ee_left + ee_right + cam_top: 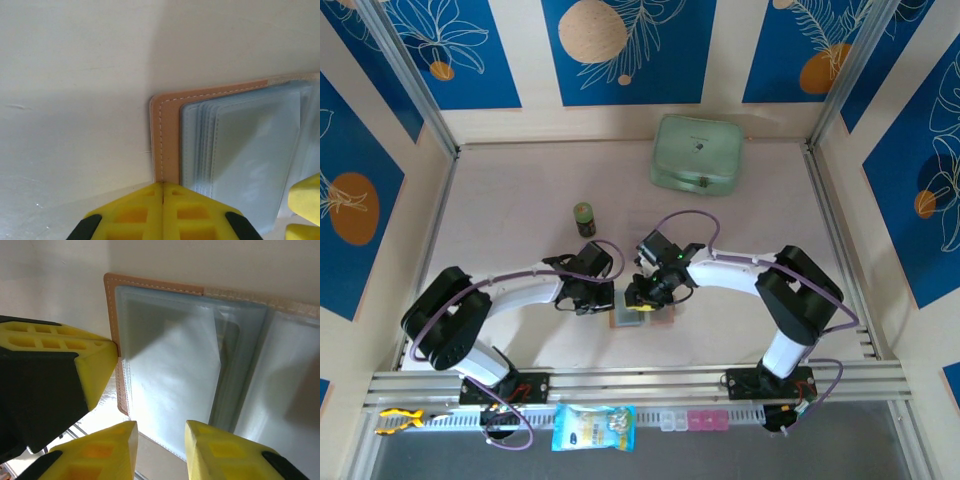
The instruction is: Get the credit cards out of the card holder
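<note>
table (510, 200) — pale | card holder (167, 140) open, near edge | green case (697, 152) far | small jar (584, 218) mid

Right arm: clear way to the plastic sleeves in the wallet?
Probably yes. Right claw sits open at the near edge of the sleeves, nothing between. Left claw, shut, sits at the tan border of the wallet, off to the side.

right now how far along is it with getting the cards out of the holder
Done: the card holder lies open on the table, clear sleeves fanned out. In hand: the left tool, shut, rests at its tan edge; the right tool hangs partly open over the sleeves. Left: seemingly every card pull; none is gripped, and I can't tell which sleeves hold cards.
</note>
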`<control>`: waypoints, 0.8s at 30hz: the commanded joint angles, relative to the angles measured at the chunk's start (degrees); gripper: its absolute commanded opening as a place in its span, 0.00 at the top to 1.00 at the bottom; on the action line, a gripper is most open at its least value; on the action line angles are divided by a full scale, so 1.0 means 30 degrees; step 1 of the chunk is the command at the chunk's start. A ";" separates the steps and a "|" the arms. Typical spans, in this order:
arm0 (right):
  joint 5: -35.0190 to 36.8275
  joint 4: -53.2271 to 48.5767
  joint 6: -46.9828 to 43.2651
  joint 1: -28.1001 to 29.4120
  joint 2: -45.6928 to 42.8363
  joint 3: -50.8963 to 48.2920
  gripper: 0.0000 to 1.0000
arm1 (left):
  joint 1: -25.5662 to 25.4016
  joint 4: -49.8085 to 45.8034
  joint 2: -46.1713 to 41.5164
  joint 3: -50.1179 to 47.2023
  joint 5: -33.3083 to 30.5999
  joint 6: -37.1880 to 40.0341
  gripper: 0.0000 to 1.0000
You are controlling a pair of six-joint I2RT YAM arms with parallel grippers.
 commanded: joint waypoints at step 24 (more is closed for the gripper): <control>0.0750 -0.0845 -0.0218 -0.0276 -0.0077 -0.0106 0.76 | -0.0044 -0.1090 0.0130 0.0397 -0.0511 0.0459 0.94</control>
